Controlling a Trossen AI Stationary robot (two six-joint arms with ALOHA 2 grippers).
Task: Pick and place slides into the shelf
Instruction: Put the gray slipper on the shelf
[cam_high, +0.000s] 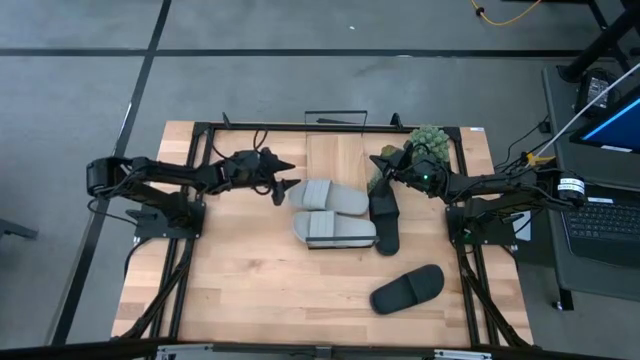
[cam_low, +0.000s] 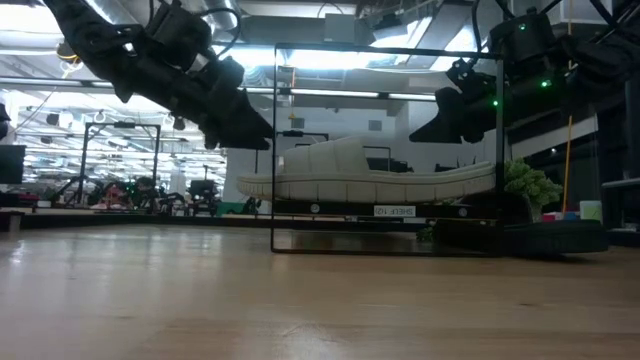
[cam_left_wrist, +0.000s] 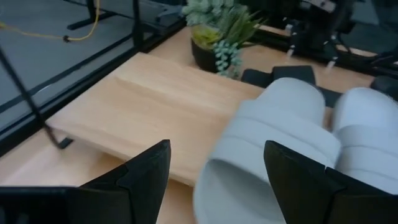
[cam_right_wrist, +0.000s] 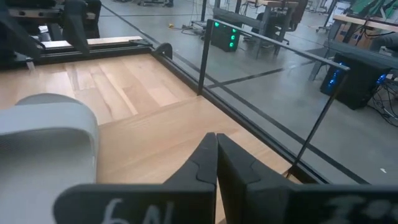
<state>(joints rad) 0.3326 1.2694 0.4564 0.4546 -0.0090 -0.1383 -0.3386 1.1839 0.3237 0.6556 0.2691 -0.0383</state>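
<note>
Two light grey slides (cam_high: 328, 195) (cam_high: 335, 228) lie side by side on the shelf's wood plank (cam_high: 340, 155). One black slide (cam_high: 385, 215) lies on the table against the shelf's right side, and the other black slide (cam_high: 408, 288) lies nearer the table's near edge. My left gripper (cam_high: 282, 188) is open, just left of the far grey slide's end (cam_left_wrist: 249, 174), touching nothing. My right gripper (cam_high: 380, 165) is shut and hovers above the plank's right edge, beside the plant.
A green potted plant (cam_high: 425, 140) stands at the shelf's far right corner, close to my right gripper. The shelf's thin black wire frame (cam_low: 274, 150) rises around the plank. The tabletop's near left area (cam_high: 230, 280) is bare wood.
</note>
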